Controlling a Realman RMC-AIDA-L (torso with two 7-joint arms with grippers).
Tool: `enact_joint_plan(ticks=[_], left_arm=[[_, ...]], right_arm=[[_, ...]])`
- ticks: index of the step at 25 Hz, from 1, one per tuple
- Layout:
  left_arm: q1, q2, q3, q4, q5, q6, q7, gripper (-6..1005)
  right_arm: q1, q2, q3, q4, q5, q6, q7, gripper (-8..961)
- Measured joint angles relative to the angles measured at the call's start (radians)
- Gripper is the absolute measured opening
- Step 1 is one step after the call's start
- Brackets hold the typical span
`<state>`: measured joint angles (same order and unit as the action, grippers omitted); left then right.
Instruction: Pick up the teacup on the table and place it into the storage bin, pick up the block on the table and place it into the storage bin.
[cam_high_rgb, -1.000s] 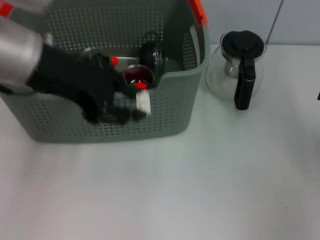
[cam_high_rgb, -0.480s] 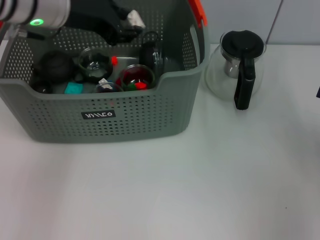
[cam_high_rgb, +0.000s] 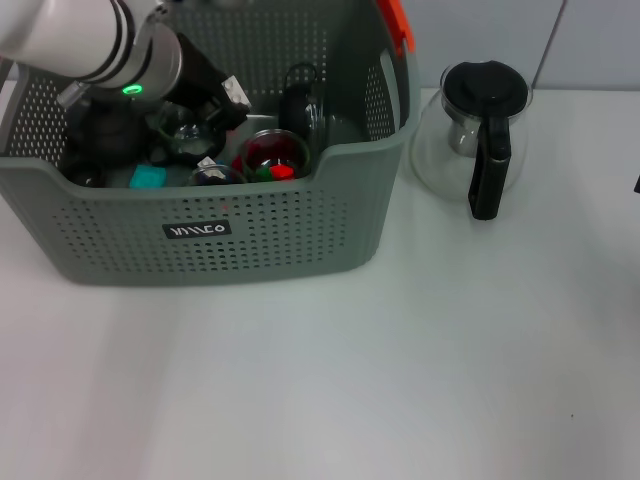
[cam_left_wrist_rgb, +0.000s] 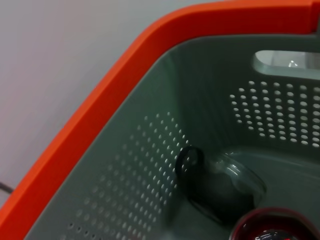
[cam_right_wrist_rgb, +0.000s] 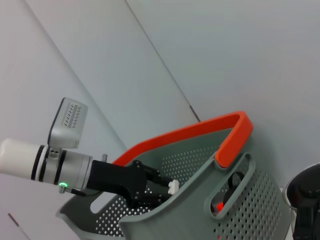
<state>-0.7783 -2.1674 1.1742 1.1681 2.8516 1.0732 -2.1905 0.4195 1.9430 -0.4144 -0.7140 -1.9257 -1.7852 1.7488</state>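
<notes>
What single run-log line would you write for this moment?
left gripper: inside storage bin, over glass cups | right arm: out of head view | glass pot: on table beside bin

Object counts

1 storage bin (cam_high_rgb: 330, 200), grey perforated, 1 orange handle (cam_high_rgb: 396, 22), 1 black logo label (cam_high_rgb: 197, 230). 1 glass pot (cam_high_rgb: 470, 135) with 1 black lid (cam_high_rgb: 484, 86), on 1 white table (cam_high_rgb: 400, 370). Inside bin: 1 dark teapot (cam_high_rgb: 105, 135), 1 teal block (cam_high_rgb: 148, 177), about 3 glass cups, exact count unclear. 1 arm in head view.

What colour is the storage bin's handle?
Orange: the handle arches over the grey storage bin, clearest in the right wrist view.
</notes>
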Motion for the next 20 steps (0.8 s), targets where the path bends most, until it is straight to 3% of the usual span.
enact_joint_plan(ticks=[6,18,20], left_arm=[[-0.025,0.026,0.022,-0.066,0.003,0.010,-0.001,510],[-0.022,0.024,-0.006,-0.050,0.000,0.008,-0.003,533],[-0.016,0.019,-0.036,-0.026,-0.015,0.020,0.001,629]], right_arm=[[0.004,0.001,0.003,-0.003,0.001,0.004,0.000,823],[0.013,0.000,0.010,0.000,0.001,0.007,0.001,822],[0.012,0.000,0.010,0.000,0.001,0.008,0.002,822]])
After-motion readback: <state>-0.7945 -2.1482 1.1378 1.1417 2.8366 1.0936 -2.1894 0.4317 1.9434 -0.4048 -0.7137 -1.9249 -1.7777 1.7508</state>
